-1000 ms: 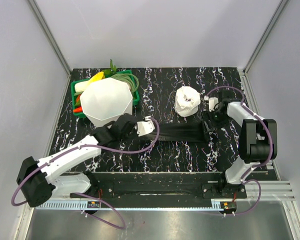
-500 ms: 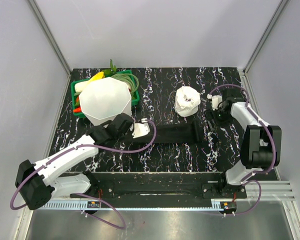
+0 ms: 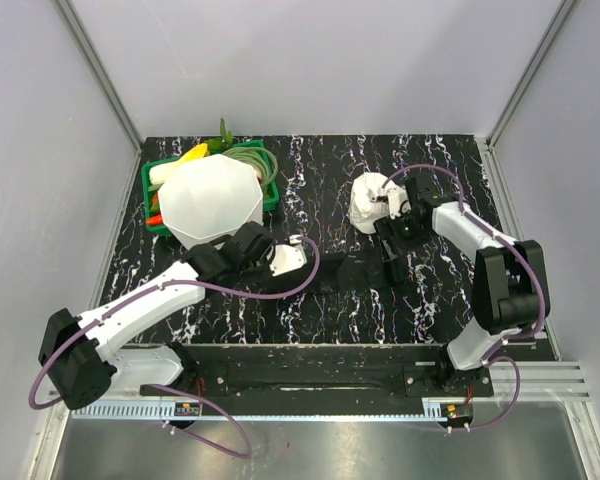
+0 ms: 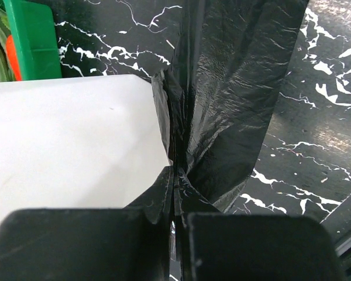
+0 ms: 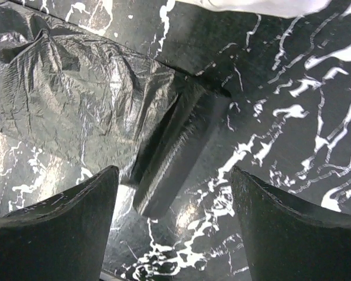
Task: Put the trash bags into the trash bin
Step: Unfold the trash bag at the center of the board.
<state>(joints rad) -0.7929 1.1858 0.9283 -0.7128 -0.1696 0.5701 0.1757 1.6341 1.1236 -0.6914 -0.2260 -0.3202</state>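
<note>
The black trash bag (image 3: pixel 355 270) lies crumpled along the table between the two arms. My left gripper (image 3: pixel 313 262) is shut on its left end, beside the trash bin (image 3: pixel 212 198). In the left wrist view the film (image 4: pixel 222 88) is pinched between the fingers (image 4: pixel 234 246), with the white bin wall (image 4: pixel 64 146) close on the left. My right gripper (image 3: pixel 387 258) hovers open over the bag's right end. In the right wrist view the wrinkled film (image 5: pixel 76 99) and its folded edge lie between and ahead of the spread jaws (image 5: pixel 172 199), which hold nothing.
A green basket (image 3: pixel 152 176) of toy vegetables stands behind the bin and shows at the top left of the left wrist view (image 4: pixel 32 38). A white roll of plastic (image 3: pixel 372 203) sits just behind the right gripper.
The right gripper has swung left from the table's right side to above the bag's right end. The bag is about as long as before. The left gripper stays shut on it.
</note>
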